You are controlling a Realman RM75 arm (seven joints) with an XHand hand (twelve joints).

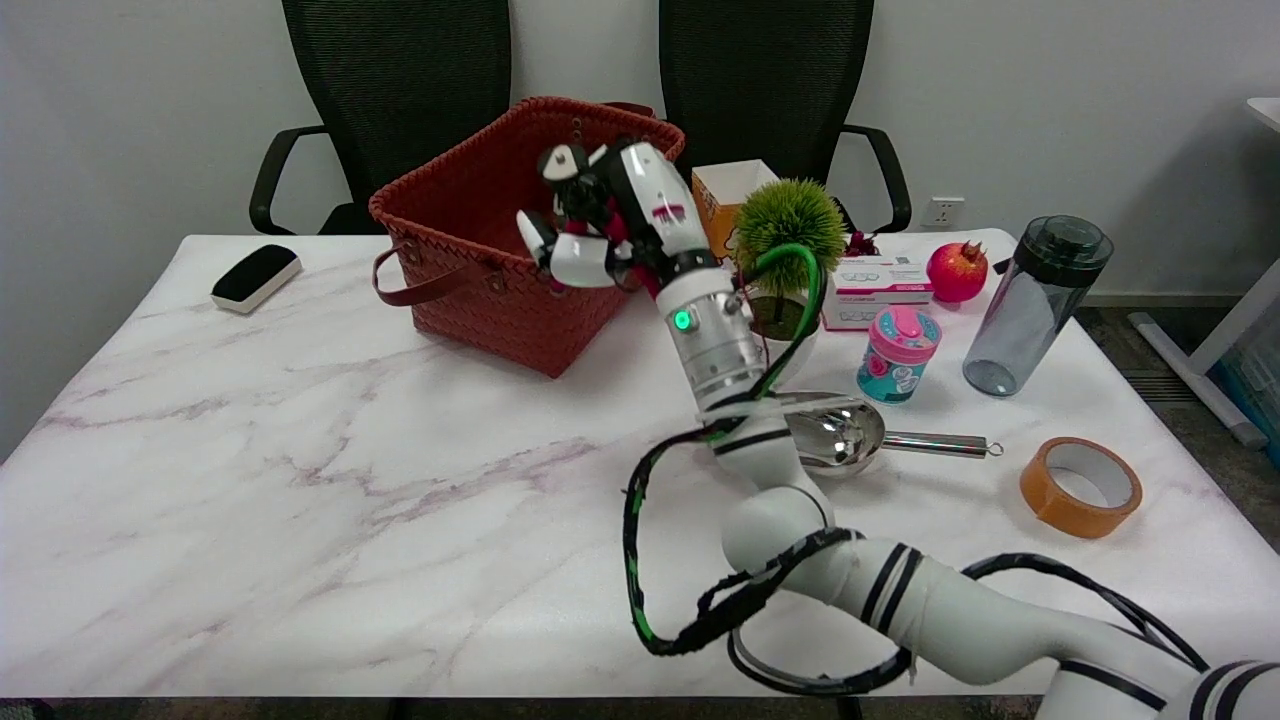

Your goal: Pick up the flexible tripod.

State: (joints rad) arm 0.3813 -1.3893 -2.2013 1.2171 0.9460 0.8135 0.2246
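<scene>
While the right hand (600, 225) hangs raised over the near rim of the red woven basket (470, 270), its fingers curl around something red and black, apparently the flexible tripod (592, 232), though the fingers hide most of it. Judged so, the pick-up looks essentially done, the item clear of the marble table (300, 480); only a secure hold remains to confirm. Steel scoop (840, 435) and tape roll (1080, 487) lie untouched
</scene>
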